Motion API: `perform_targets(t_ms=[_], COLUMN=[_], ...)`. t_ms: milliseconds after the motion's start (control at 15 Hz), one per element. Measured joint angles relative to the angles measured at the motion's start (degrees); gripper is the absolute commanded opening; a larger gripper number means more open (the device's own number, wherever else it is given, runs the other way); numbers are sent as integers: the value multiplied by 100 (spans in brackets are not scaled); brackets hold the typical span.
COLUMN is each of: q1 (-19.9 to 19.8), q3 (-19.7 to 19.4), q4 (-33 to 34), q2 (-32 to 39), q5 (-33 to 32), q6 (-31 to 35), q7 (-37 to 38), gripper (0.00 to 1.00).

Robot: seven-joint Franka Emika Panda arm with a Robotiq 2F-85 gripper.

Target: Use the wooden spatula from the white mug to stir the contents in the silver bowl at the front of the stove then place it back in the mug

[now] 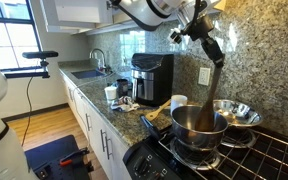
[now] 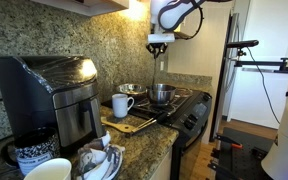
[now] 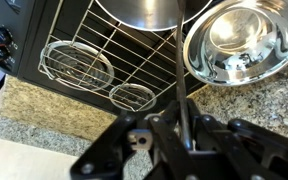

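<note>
Spatula (image 1: 214, 85): slim brown wood, hanging near upright from the pincer (image 1: 208, 48), which is clamped on the upper handle. Its lower end is down inside the bowl (image 1: 196, 124), blade showing over the steep dull-grey wall. Bowl sits on the front grate of the black stove (image 1: 246, 158), which is cut off at the frame edge. Wrist view: handle reads as a thin dark line, bowl cropped at the top, contents not visible. Shiny flared bowl (image 1: 238, 113) just beside. White mug (image 1: 178, 103), plain cylinder, on the speckled granite countertop (image 1: 124, 125) near the stove; its inside too small to make out.
</note>
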Motion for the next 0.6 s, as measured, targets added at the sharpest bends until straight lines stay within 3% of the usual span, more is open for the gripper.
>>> perform_targets(t_ms=[600], q1=[59], q3=[15], q4=[855], q2=[-30], q5=[14], q6=[-199], q7=[-174], gripper=[5])
